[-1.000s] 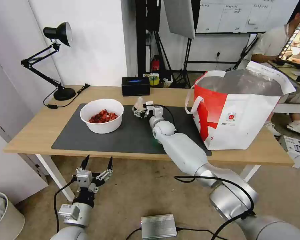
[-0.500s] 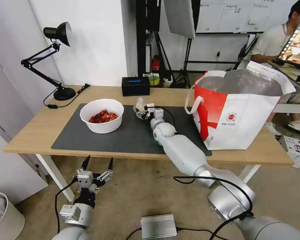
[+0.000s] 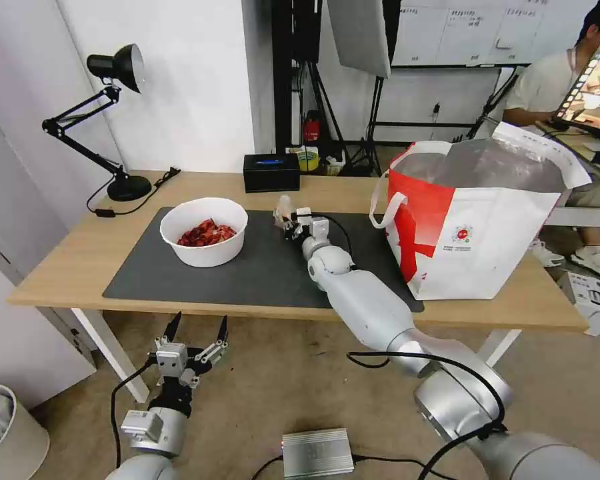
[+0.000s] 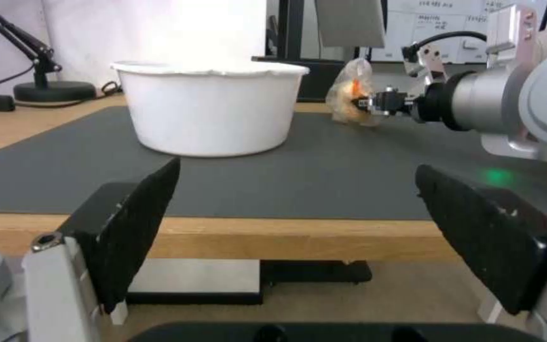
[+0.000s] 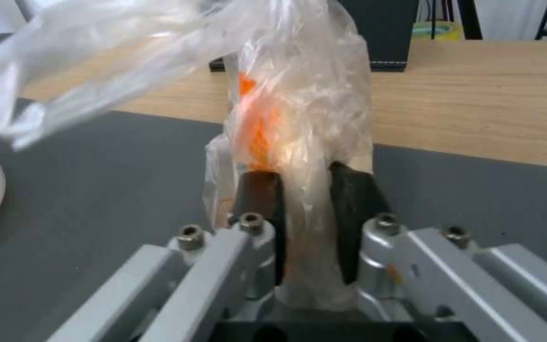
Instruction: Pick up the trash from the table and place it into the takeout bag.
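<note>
My right gripper [image 3: 289, 220] is shut on a small clear bag [image 5: 299, 109] with a beige lump and orange streaks, on the dark grey mat [image 3: 260, 273]. The same bag [image 4: 351, 97] shows in the left wrist view, pinched beside the right wrist. A white round bowl [image 3: 204, 231] of red shells stands on the mat to the left of it. The takeout bag [image 3: 480, 227], white with red side panels and foil lining, stands open at the table's right end. My left gripper [image 3: 196, 333] is open in front of the table's front edge [image 3: 60, 298].
A black desk lamp [image 3: 117, 127] stands at the back left of the table, its cable trailing to the front. A black rectangular box [image 3: 271, 172] sits at the back edge. A white bin [image 3: 7, 433] is on the floor at the left.
My right gripper has come down slightly and closed on the small clear bag. The left arm has barely moved.
</note>
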Available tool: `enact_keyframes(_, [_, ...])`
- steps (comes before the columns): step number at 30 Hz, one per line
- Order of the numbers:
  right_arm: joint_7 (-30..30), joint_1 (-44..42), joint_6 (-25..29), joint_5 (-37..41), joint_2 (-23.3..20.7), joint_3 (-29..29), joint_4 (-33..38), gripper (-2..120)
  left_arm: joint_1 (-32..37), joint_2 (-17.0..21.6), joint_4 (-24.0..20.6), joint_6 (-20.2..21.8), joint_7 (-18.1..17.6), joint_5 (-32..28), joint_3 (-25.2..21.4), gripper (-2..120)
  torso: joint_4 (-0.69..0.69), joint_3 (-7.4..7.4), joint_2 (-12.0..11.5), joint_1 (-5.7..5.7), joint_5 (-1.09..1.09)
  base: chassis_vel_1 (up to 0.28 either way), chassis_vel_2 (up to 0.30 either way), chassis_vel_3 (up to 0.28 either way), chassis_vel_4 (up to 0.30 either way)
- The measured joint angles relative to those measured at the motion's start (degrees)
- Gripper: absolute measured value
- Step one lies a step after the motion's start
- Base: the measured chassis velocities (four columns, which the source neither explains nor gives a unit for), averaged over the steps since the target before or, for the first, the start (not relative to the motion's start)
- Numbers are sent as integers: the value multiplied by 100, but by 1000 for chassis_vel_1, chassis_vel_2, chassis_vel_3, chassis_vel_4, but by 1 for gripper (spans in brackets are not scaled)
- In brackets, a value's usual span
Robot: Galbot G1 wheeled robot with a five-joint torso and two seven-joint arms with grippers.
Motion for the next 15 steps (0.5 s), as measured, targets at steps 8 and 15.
enact_keyframes(8, [41, -62, 5, 0, -10, -2, 91, 4, 9, 7, -4, 0, 0, 5, -6, 100, 0, 0, 0, 0, 0, 0, 0, 0, 0])
enact_keyframes(15, [180, -338, 5, -3, -309, -105, 768, 0, 18, 33, 15, -30, -2, -17, -44, 100, 0, 0, -1, 0, 0, 0, 0, 0, 0])
